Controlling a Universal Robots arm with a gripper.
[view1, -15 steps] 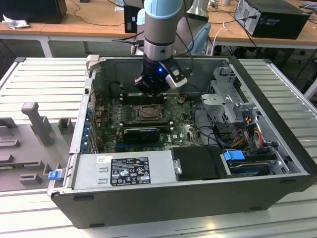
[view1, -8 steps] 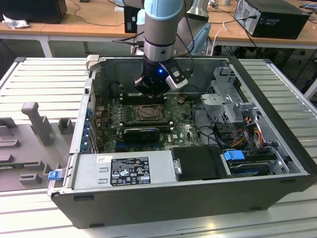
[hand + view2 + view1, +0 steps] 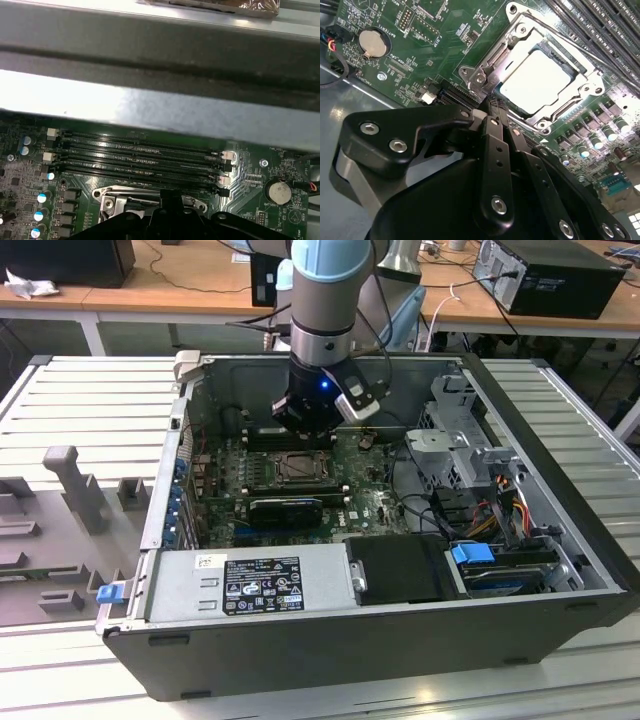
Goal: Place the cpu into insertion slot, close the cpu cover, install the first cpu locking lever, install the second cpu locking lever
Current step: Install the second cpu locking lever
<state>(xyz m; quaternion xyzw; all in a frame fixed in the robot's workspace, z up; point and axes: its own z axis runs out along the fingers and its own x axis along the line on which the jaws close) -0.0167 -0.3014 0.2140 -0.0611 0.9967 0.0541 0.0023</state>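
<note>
Black screwed claw, silver-blue arm.

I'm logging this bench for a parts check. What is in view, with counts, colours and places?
computer case: one, dark grey, lying open on the slatted table.
motherboard: one, green, on the case floor.
cpu: one, pale silver, sitting in the insertion slot.
insertion slot: one, dark with silvery rim, mid-board.
cpu cover: one, silvery frame, lying down around the chip.
memory slots: more than four, black, long, beside the socket.
coin battery: one, silver, on the board.
power supply: one, grey with a label, at the case's near wall.
arm: one, grey and pale blue, reaching down into the case.
hand: one, black, fingertips at the socket's edge.
</note>
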